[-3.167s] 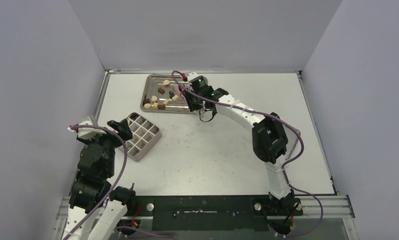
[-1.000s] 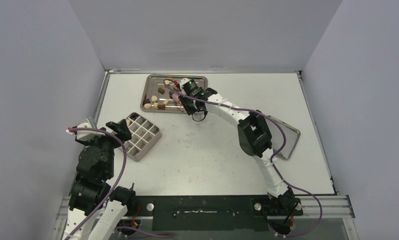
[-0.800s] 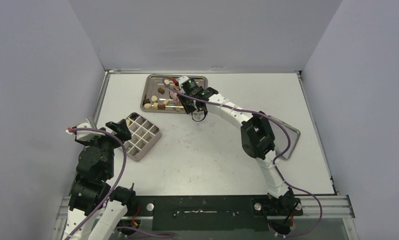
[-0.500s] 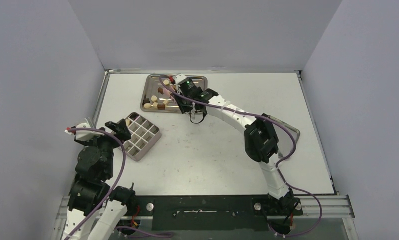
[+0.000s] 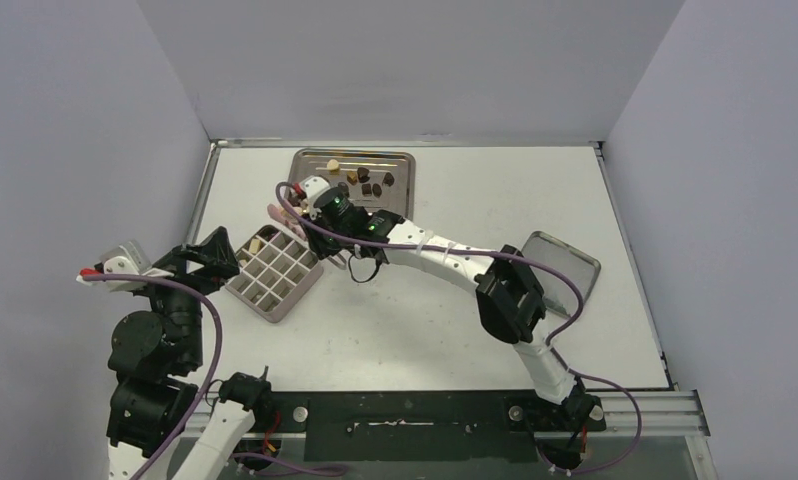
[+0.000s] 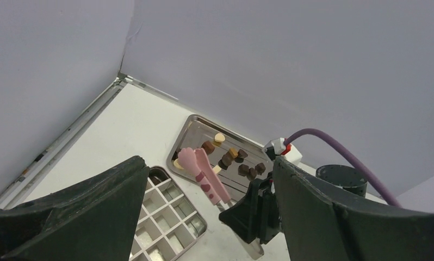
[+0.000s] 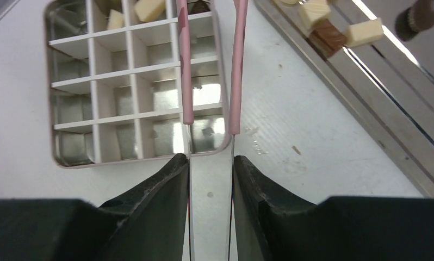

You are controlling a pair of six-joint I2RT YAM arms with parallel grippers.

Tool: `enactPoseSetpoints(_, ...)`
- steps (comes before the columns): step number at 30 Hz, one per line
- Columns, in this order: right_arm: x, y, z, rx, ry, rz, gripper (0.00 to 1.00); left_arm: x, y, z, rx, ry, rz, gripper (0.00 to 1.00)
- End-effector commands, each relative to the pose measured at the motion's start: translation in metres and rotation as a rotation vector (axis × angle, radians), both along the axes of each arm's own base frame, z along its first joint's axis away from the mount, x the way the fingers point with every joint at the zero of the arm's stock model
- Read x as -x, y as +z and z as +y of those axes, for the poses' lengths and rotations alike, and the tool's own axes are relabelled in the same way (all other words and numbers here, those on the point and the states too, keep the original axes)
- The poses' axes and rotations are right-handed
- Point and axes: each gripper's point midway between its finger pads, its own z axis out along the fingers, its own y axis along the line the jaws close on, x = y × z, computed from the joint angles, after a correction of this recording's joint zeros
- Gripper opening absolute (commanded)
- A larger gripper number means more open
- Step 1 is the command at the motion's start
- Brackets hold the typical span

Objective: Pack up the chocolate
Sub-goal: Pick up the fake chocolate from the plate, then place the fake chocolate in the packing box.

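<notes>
Chocolate chunks [image 5: 365,187] in dark brown, mid brown and cream lie on the steel tray [image 5: 400,160] at the back. The wrist views show the same chocolate [image 6: 242,168] [image 7: 329,33]. A few chunks [image 7: 149,8] sit in far cells of the metal grid box [image 5: 275,272]. My right gripper [image 5: 327,210] [image 7: 210,160] is shut on the pink tongs [image 5: 278,212] [image 7: 185,60], whose arms reach over the box [image 7: 138,87]. The tong tips [image 6: 186,159] hang above the box's far corner; whether they hold a chunk I cannot tell. My left gripper [image 5: 215,257] [image 6: 209,163] stands open beside the box's left edge.
A flat metal lid [image 5: 563,262] lies on the table at the right, under the right arm's elbow. Grey walls close in the table on the left, back and right. The tray's rim [image 7: 367,109] runs close to the box's right side.
The right arm has swung left from over the tray, carrying the pink tongs over the grid box. The left arm has drawn back to the left, its gripper still open.
</notes>
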Motion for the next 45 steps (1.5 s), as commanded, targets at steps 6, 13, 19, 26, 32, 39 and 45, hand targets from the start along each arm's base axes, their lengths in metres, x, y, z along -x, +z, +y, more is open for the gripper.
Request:
enactPoseSetpoints(6, 0.050, 0.050, 0.069, -0.179, 0.104, -0.035, 0.30, 0.001, 0.011, 0.000, 0.013, -0.004, -0.018, 0.82)
enactPoseSetpoints(13, 0.078, 0.037, 0.098, -0.175, 0.175, -0.015, 0.30, -0.001, 0.006, -0.001, 0.013, -0.003, -0.011, 0.82)
enactPoseSetpoints(19, 0.089, 0.025, 0.110, -0.166, 0.204, 0.001, 0.30, -0.001, 0.004, -0.001, 0.016, 0.000, -0.012, 0.82)
enactPoseSetpoints(26, 0.095, 0.015, 0.114, -0.158, 0.214, 0.015, 0.31, -0.002, 0.002, -0.001, 0.016, -0.002, -0.011, 0.82)
enactPoseSetpoints(32, 0.099, 0.005, 0.119, -0.154, 0.225, 0.033, 0.32, -0.002, 0.002, -0.001, 0.018, -0.001, -0.014, 0.82)
enactPoseSetpoints(39, 0.101, 0.003, 0.123, -0.166, 0.236, 0.045, 0.35, -0.002, 0.001, -0.001, 0.017, -0.002, -0.014, 0.82)
enactPoseSetpoints(45, 0.105, 0.004, 0.126, -0.178, 0.252, 0.061, 0.36, -0.002, 0.001, -0.001, 0.017, -0.002, -0.012, 0.82)
